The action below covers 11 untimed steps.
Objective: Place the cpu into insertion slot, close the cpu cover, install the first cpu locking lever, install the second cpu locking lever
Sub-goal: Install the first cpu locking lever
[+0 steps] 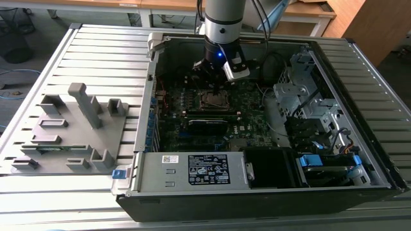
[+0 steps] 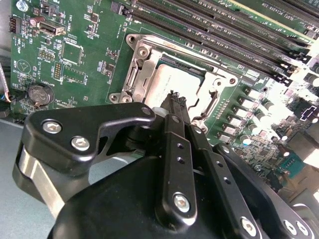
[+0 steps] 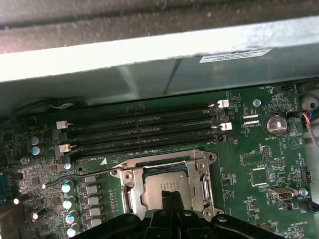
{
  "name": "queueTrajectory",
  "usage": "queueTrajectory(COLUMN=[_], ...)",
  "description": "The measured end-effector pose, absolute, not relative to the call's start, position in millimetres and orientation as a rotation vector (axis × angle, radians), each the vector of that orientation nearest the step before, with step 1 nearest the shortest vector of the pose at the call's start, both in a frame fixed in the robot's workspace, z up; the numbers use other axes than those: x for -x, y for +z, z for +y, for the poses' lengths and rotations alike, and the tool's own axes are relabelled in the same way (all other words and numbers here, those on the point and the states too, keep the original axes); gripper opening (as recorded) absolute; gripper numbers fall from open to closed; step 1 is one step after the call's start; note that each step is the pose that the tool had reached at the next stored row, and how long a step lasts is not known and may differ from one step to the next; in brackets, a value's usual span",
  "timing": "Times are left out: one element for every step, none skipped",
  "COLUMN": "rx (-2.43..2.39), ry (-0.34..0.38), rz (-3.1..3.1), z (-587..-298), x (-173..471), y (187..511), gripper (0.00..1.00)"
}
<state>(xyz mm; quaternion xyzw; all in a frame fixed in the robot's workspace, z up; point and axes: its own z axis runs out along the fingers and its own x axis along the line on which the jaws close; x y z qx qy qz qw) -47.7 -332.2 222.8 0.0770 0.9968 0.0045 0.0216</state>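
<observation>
Exterior view: the arm [image 1: 224, 19] reaches down into the open computer case [image 1: 257, 202] on the slatted worktop [image 1: 96, 43], and its jaws hang just above the insertion slot [image 1: 215, 99] on the green motherboard [image 1: 192, 134]. A grey fixture tray [image 1: 70, 130] sits well apart on the exterior view's left.

Over to the second wrist view, and the cpu [image 2: 172, 79] is seated in the slot, its dull metallic top facing up. The cpu cover [image 2: 144, 74] lies flat around it, the chip showing through its window. The black fingertips [image 2: 175, 107] are pressed together with nothing between them, poised right over the middle of the cpu. Whether they touch it I cannot tell.

First wrist view agrees: jaws together over the chip's centre, silvery frame down all round it. A thin wire lever [image 3: 84, 173] runs out from the socket's corner across the board, beside the long memory slots [image 3: 144, 129]. I cannot tell whether it is latched.
</observation>
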Motion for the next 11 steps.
queueTrajectory(rx=[-0.239,-0.239,-0.239,-0.239,-0.239,-0.239,-0.239,-0.239,-0.239,-0.239,-0.239], ry=[0.014,0.014,0.014,0.014,0.014,0.013,0.013,0.014,0.014,0.014,0.014], rz=[3.089,3.089,3.089,3.089,3.089,3.089,3.089,3.089,3.089,3.089,3.089], z=[-332.2,-332.2,-332.2,-332.2,-332.2,-332.2,-332.2,-332.2,-332.2,-332.2,-332.1], x=[47.6,47.7,47.7,47.7,47.7,47.7,47.7,47.7,47.7,47.7,47.6], y=[222.8,223.2,224.2,224.3,224.5,225.0,225.4,225.8,226.3,226.7,226.9], gripper=[0.10,0.10,0.10,0.10,0.10,0.10,0.10,0.10,0.10,0.10,0.10])
